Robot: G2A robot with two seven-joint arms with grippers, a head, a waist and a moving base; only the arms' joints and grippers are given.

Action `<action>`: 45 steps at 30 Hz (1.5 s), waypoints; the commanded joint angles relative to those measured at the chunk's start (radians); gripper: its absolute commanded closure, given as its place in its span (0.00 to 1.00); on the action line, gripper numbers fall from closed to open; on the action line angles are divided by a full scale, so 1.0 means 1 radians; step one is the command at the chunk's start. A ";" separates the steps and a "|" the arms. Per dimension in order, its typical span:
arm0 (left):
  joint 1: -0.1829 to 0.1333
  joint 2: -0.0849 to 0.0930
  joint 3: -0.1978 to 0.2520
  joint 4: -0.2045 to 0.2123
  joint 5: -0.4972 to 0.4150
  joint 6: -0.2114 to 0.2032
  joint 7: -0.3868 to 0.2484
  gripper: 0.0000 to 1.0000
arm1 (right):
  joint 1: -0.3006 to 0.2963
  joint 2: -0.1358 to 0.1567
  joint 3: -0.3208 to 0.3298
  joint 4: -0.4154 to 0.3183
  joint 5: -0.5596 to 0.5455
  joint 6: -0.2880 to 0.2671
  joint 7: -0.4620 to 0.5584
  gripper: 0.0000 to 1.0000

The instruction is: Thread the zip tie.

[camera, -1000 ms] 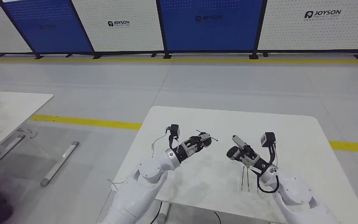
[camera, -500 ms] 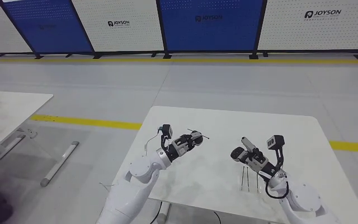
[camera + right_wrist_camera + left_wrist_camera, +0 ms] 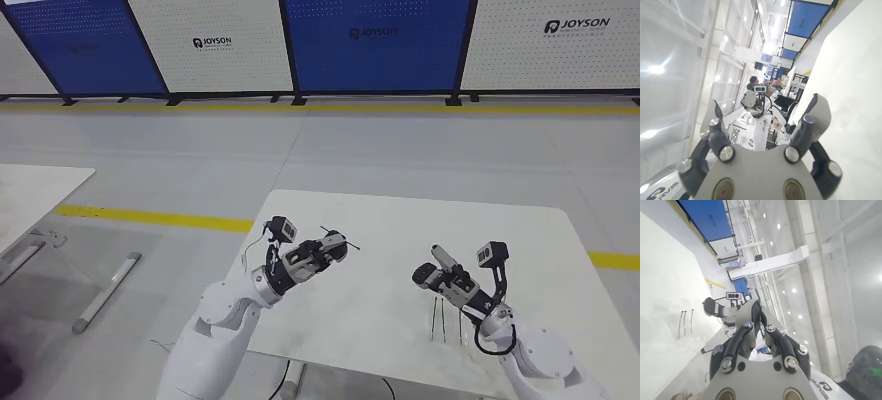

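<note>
My left gripper (image 3: 336, 245) hangs over the table's left part, shut on a thin black zip tie (image 3: 349, 241) whose ends stick out on both sides. In the left wrist view the closed fingers (image 3: 747, 311) pinch that zip tie (image 3: 759, 315) edge-on. My right gripper (image 3: 432, 271) is raised over the right part of the table, open, and in its own view the right gripper (image 3: 766, 108) has nothing between its spread fingers. Three more zip ties (image 3: 448, 322) lie side by side on the table near its front edge, below the right gripper; these spare zip ties (image 3: 685, 321) also show beyond the left gripper.
The white table (image 3: 400, 215) is bare between the two arms and towards the back. A second white table (image 3: 30, 195) stands off to the left. Blue and white partition panels (image 3: 375, 45) line the far side of the floor.
My left gripper has drawn back to the left with the zip tie in it, widening the gap between the arms. The right gripper shifted slightly right and up, then held still.
</note>
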 commanded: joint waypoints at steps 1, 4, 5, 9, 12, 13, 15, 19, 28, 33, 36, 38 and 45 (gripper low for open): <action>0.028 0.002 -0.014 -0.045 -0.029 -0.018 0.000 1.00 | 0.000 0.000 0.000 0.000 0.000 0.000 0.000 0.00; 0.062 0.004 -0.032 -0.114 -0.068 -0.045 0.000 1.00 | 0.000 0.000 0.000 0.000 0.000 0.000 0.000 0.00; 0.068 0.005 -0.037 -0.131 -0.076 -0.049 -0.002 1.00 | 0.000 0.000 0.000 0.000 0.000 0.000 0.000 0.00; 0.096 0.007 -0.048 -0.211 -0.096 -0.070 0.002 1.00 | 0.000 0.000 0.000 0.000 0.000 0.000 0.000 0.00; 0.119 0.009 -0.048 -0.256 -0.098 -0.080 0.012 1.00 | 0.000 0.000 0.000 0.000 0.000 0.000 0.000 0.00; 0.123 0.009 -0.048 -0.265 -0.096 -0.079 0.014 1.00 | 0.000 0.000 0.000 0.000 0.000 0.000 0.000 0.00; 0.127 0.010 -0.050 -0.273 -0.084 -0.076 0.043 1.00 | 0.000 0.000 0.000 0.000 0.000 0.000 0.000 0.00; 0.127 0.010 -0.050 -0.273 -0.084 -0.076 0.043 1.00 | 0.000 0.000 0.000 0.000 0.000 0.000 0.000 0.00; 0.105 0.012 -0.026 -0.240 -0.019 -0.032 0.075 1.00 | 0.000 0.000 0.000 0.000 0.000 0.000 0.000 0.00; 0.059 0.014 0.013 -0.148 0.069 0.015 0.128 1.00 | 0.000 0.000 0.000 0.000 0.000 0.000 0.000 0.00; 0.045 0.016 0.034 -0.095 0.112 0.036 0.150 1.00 | 0.000 0.000 0.000 0.000 0.000 0.000 0.000 0.00; 0.038 0.017 0.046 -0.067 0.139 0.050 0.162 1.00 | 0.000 0.000 0.000 0.000 0.000 0.000 0.000 0.00; 0.002 0.021 0.085 0.047 0.229 0.100 0.191 1.00 | 0.000 0.000 0.000 0.000 0.000 0.000 0.000 0.00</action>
